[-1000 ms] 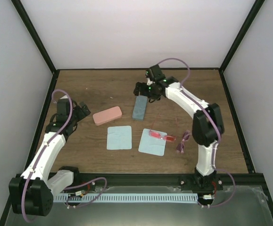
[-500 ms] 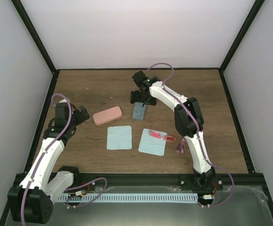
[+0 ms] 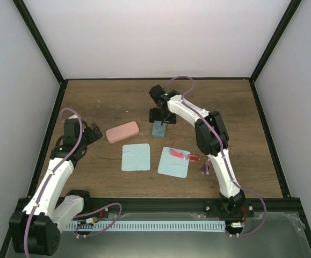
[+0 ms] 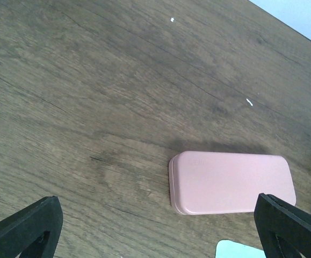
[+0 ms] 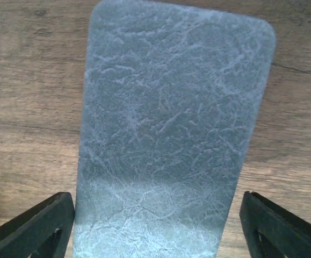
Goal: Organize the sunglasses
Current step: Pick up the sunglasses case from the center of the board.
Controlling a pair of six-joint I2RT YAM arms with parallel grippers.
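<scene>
Right fingers [image 5: 34, 228] apart, straddling a blue-grey case [image 5: 166, 134] across its width. One tip sits right at the case's long edge. A sliver of wood shows between the other tip and the case, so no clamp is seen. Left fingers [image 4: 23, 231] wide apart, holding nothing, above bare wood, with a pink case [image 4: 230, 183] lying flat a little ahead of them. Brown wood-grain table [image 3: 112, 99] carries everything. Two pale blue square cloths lie flat side by side, near but not touching, closer to the arm bases than the cases: left cloth [image 3: 135, 157], right cloth [image 3: 172, 162]. Pink case is angled, left of the blue-grey case and apart from it. Red-lensed sunglasses [image 3: 183, 155] rest on the right cloth, one end reaching past its right edge onto the wood. Pinkish-purple sunglasses [image 3: 205, 169] lie on bare table just right of that cloth, partly hidden by the right arm. Neither pair is touched by any fingers.
</scene>
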